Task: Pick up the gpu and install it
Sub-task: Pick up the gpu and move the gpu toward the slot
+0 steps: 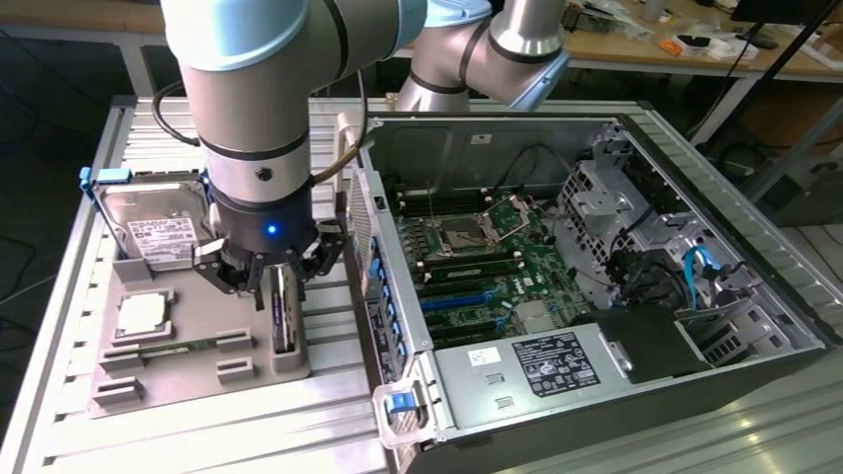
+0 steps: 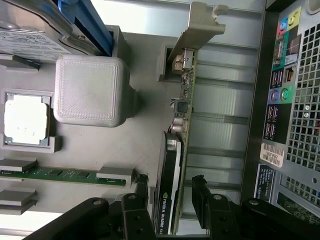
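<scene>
The gripper point(image 1: 274, 281) straddles the gpu point(image 2: 176, 145) - fingers point(image 2: 198, 189) spread either side, seemingly just clear of it - which stands on edge in the grey holder point(image 1: 197, 373) beside the computer case point(image 1: 737, 326).

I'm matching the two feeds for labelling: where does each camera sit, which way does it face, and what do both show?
Exterior view: off the arm, raised, looking down at the grey tray and the open computer case; the arm and gripper show.
Wrist view: on the wrist, looking along the gripper at the gpu standing on edge in the grey tray; its open fingers flank the card.
Both show: gpu, gripper, hard drive, grey tray, computer case.
</scene>
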### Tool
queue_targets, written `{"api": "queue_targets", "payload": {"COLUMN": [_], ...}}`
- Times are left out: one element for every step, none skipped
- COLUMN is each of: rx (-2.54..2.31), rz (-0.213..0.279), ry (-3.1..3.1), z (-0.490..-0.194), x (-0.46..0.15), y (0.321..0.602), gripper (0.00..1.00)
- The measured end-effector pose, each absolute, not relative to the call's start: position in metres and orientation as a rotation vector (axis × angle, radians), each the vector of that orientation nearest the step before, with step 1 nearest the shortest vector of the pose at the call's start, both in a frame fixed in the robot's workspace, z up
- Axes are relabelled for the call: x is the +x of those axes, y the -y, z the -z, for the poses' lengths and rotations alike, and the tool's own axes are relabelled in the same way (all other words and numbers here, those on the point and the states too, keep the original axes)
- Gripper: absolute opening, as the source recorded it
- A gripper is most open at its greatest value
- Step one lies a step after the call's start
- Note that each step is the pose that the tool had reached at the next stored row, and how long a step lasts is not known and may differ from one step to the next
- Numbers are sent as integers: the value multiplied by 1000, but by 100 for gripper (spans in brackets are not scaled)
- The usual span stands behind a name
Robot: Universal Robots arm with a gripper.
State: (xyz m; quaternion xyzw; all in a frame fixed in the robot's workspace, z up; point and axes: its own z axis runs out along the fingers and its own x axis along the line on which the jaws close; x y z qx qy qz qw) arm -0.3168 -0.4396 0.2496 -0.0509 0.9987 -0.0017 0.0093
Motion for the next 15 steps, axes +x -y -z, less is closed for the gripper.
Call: {"api": "queue_targets", "payload": {"rx": [-159,-159,-159,-159,-159,-159,-159,-159,-159,-159,-159,-159,-159,-159,-159], "rz": [5,5,5,5,5,5,5,5,3,1,0,-2,-5,-7,-9], "ry": [-3119,-3119,-3119,-3119,-3119,-3119,-3119,-3119,-3119,-3119,-3119,-3119,-3119,-3119,-3118], "z": [-250,-250,-250,-249,-249,-249,-249,-249,-250,-250,-250,-250,-249,-249,-249], "x": [-317,-317,-317,-316,-316,-316,-316,-316,-316,-316,-316,-316,-316,-316,-316], "y": [440,440,440,440,440,440,440,440,440,440,440,440,440,440,440], "gripper": [48,48,48,48,48,48,48,48,48,48,48,48,47,40,40]}}
